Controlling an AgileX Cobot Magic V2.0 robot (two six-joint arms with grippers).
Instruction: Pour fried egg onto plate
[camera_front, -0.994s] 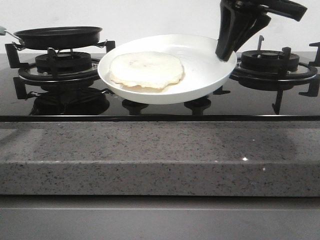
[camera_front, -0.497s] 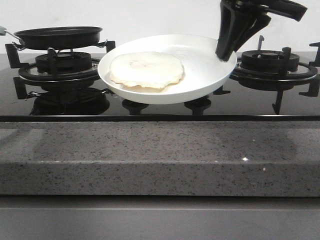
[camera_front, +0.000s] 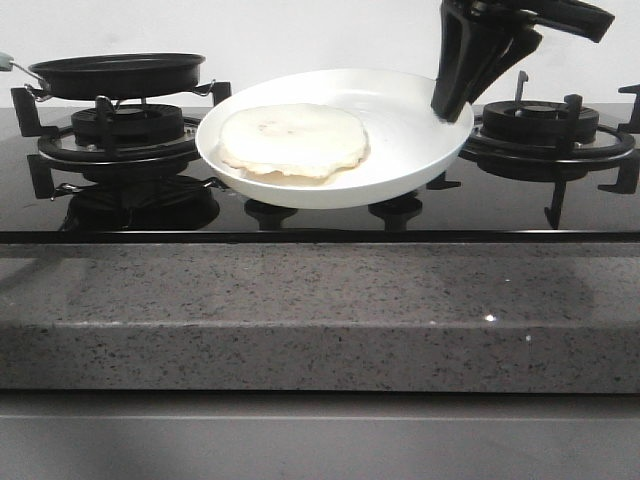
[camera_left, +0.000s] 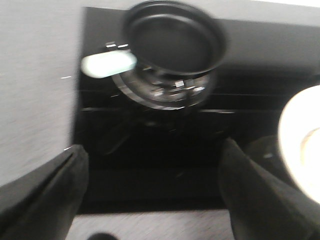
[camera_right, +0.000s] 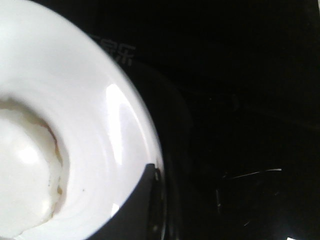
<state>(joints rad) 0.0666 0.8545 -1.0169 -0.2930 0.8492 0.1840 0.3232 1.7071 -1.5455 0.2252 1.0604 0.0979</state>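
A black glass hob (camera_front: 320, 215) with a burner (camera_front: 125, 135) toward its left edge and another burner (camera_front: 545, 125) toward its right edge was seen set into a speckled grey stone counter (camera_front: 320, 310). A glossy white plate (camera_front: 400, 150), shallow and plain with a raised rim, was held tilted above the middle of the hob, its left side lower. On the plate's left half a fried egg (camera_front: 293, 140) was seen lying, a flat, pale cream disc with a wavy edge. A small black pan (camera_front: 118, 72) with a pale handle (camera_left: 107, 65) was seen resting on the left burner. Faint writing on the hob glass was caught in the right wrist view, too dim to be read.

The right pincer (camera_front: 452, 105) was clamped on the plate's right rim, the egg lying well apart from it toward the opposite side. The left pincer (camera_left: 150, 200) was spread wide above the hob's near left corner, with nothing held.
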